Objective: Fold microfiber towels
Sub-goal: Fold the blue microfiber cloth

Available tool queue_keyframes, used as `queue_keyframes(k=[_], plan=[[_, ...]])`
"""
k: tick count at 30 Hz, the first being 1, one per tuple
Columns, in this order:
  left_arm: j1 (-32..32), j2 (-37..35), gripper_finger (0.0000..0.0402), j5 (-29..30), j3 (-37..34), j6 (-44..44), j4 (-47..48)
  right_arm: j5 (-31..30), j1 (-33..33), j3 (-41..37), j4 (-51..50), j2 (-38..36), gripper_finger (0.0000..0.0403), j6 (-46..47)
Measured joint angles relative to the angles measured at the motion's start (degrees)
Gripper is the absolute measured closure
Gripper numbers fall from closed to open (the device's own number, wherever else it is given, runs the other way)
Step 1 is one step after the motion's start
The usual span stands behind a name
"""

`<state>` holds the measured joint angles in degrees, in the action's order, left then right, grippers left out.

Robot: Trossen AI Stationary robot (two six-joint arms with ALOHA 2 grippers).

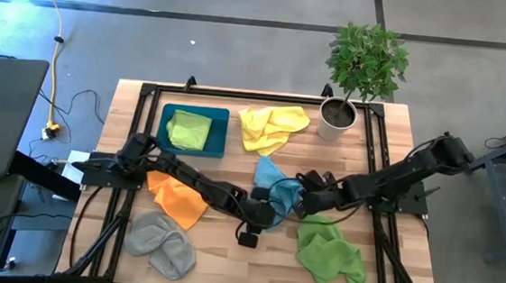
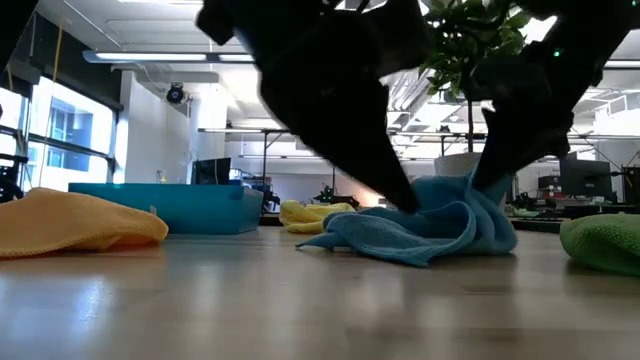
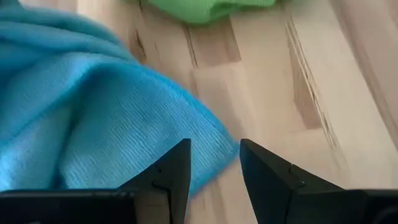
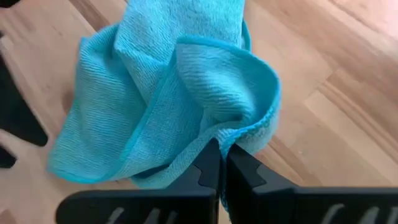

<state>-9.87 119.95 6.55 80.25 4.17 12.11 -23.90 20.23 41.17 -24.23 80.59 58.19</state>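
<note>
I see the light blue towel [image 1: 275,185] bunched mid-counter [image 1: 226,257]. The right end effector [image 4: 222,167] is clamped on its folded edge. The left end effector [image 3: 214,169] stands parted at a corner, gripping nothing. Nearby lie the bright green towel [image 1: 327,252] and orange towel [image 1: 179,199]; the potted plant [image 1: 360,69] stands well apart.

I can't make out any readable text, label, brand, number or sign from here, in any of the four views.
</note>
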Motion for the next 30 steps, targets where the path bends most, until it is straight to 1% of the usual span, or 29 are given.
queue_keyframes(k=[2,4,6,8,10,12,16,22,24,26,30], plan=[[-0.39,1.51,0.0275,1.49,0.31,1.58,-4.47,0.05,0.0,0.0,0.28,0.74,0.0403,0.46],[-0.63,1.87,0.0275,2.64,0.09,1.67,-4.35,0.03,0.0,0.0,1.22,1.51,0.0403,1.34],[-0.78,3.17,0.0275,3.25,0.31,1.67,-6.79,0.11,0.0,0.0,1.15,1.58,0.0403,1.51],[-0.91,3.52,0.0275,3.75,0.06,1.66,-5.46,0.12,0.0,0.02,2.89,1.84,0.0403,1.53],[-0.88,4.71,0.0275,4.05,0.39,1.68,-7.03,0.26,0.04,0.0,2.85,1.67,0.0403,1.44],[-0.72,5.11,0.0275,3.91,0.06,1.79,-5.37,0.43,0.04,0.01,4.96,1.72,0.0403,1.34],[-0.63,6.01,0.0275,1.62,0.36,2.69,-6.18,0.46,0.04,0.0,5.88,1.68,0.0403,1.34],[-0.99,6.0,0.0277,2.86,0.41,1.44,-5.19,0.46,0.07,0.0,6.38,1.66,0.0403,1.34],[-0.79,5.96,0.0287,2.94,0.44,1.42,-4.2,0.46,0.28,0.0,6.84,1.66,0.0403,1.16],[-0.58,5.87,0.0309,2.88,0.54,1.39,-2.33,0.55,0.71,0.0,7.2,1.64,0.0403,-0.33],[-0.19,5.42,0.0378,2.55,0.54,1.11,0.46,1.63,2.05,0.0,7.62,1.64,0.0403,-4.24]])
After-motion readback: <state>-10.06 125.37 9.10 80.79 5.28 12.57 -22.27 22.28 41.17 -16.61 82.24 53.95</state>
